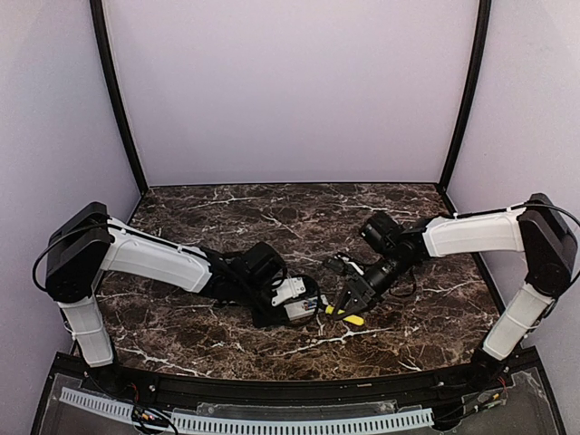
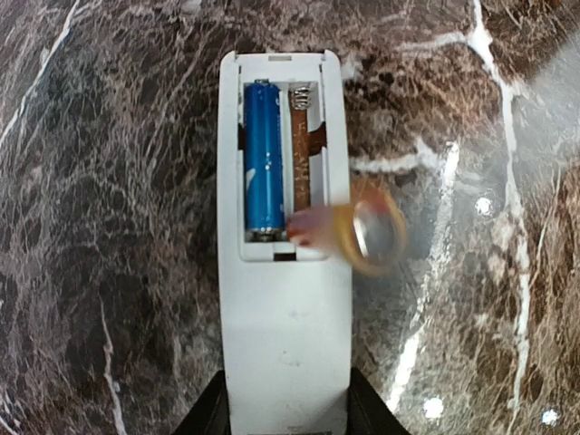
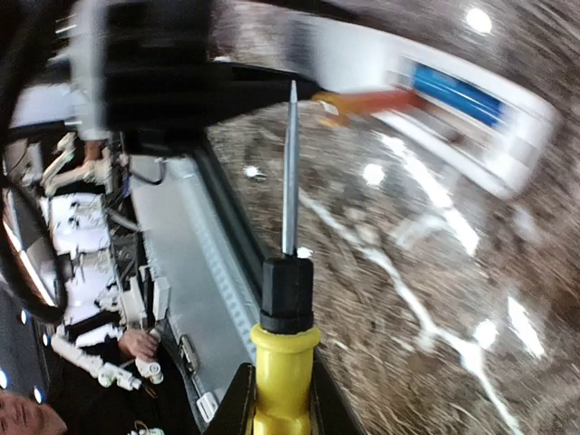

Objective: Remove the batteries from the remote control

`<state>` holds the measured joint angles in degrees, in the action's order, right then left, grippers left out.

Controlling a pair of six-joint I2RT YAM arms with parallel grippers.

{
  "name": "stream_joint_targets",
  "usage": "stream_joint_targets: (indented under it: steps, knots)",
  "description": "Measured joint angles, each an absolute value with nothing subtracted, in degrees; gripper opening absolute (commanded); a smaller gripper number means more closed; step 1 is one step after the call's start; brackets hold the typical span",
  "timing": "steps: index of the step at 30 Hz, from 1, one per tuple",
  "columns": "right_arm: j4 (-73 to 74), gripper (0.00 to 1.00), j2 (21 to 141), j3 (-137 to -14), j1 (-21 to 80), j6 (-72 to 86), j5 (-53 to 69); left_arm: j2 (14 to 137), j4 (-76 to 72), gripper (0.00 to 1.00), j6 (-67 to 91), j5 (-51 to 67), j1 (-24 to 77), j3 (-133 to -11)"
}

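My right gripper (image 3: 281,399) is clamped on the yellow handle of the screwdriver (image 3: 288,272). The shaft points away from me, w/ the tip clear of the orange battery (image 3: 362,101). My left gripper (image 2: 288,421) grasps the remote control (image 2: 285,308) by its lower end, one finger on each long side, back face up, batt. bay uncovered. In the bay the blue battery (image 2: 264,159) lies seated in the left slot. The right slot is bare, w/ a spring (image 2: 304,98) at the top & a copper strip down its floor. The orange batt. is flying out at the bay's bottom right corner: one end at the bay's lower edge, the other past the remote's right side, blurry in the left wrist view. Below it all is the dark marble table (image 2: 91,227). In the top view both grippers are near each other, front-centre of the table.
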<state>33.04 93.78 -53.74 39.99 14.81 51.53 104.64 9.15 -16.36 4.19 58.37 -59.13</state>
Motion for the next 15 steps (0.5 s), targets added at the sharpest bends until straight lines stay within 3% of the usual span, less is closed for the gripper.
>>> stream_joint_targets:
  steps: [5,15]
  knots:
    - [27.0,0.00,93.8,-56.3,44.8,13.2,59.5,106.1,5.5,0.00,-16.3,5.4,58.5,-59.9]
    - [27.0,0.00,93.8,-56.3,44.6,12.9,60.2,106.2,4.8,0.00,-16.3,5.6,58.6,-59.9]
